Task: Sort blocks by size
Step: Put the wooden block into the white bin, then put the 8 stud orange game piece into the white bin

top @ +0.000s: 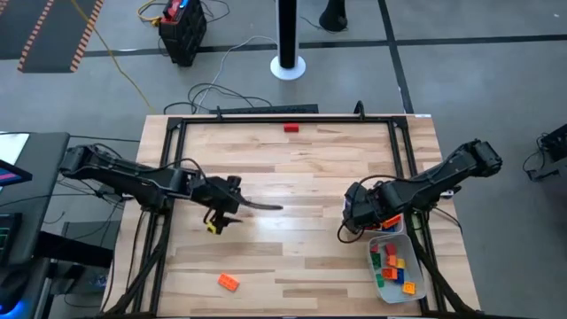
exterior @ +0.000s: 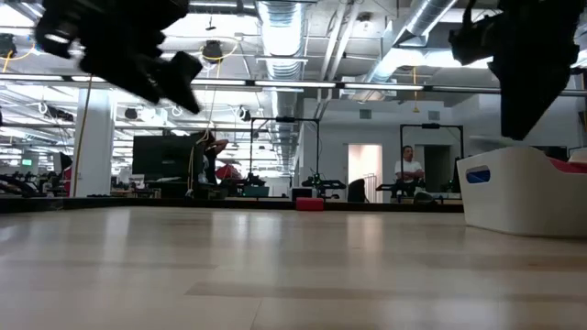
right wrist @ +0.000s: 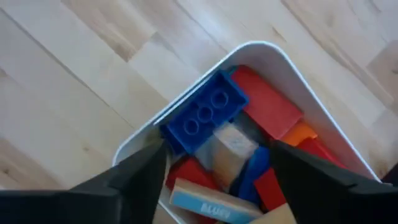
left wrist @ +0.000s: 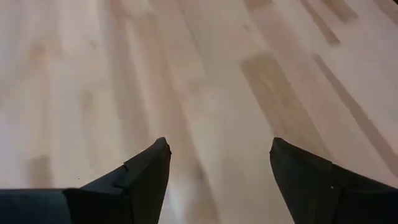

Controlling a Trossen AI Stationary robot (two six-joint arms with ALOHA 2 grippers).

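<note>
Left claw (top: 232,206) gapes empty above bare wood; right claw (right wrist: 217,163) open over white tray (right wrist: 273,53)

A white tray (exterior: 523,197) stands nearer than a distant red block (exterior: 310,203).

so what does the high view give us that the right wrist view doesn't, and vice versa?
High view only: the left gripper with open fingers over mid-table, an orange block near the front edge, a red block at the far edge, and both whole arms.

Right wrist view only: a close look into the tray, with a blue studded block leaning on its rim and the right gripper's open fingers straddling it.

Both: the white tray of mixed blocks, the right gripper over its end, and the wooden table.
</note>
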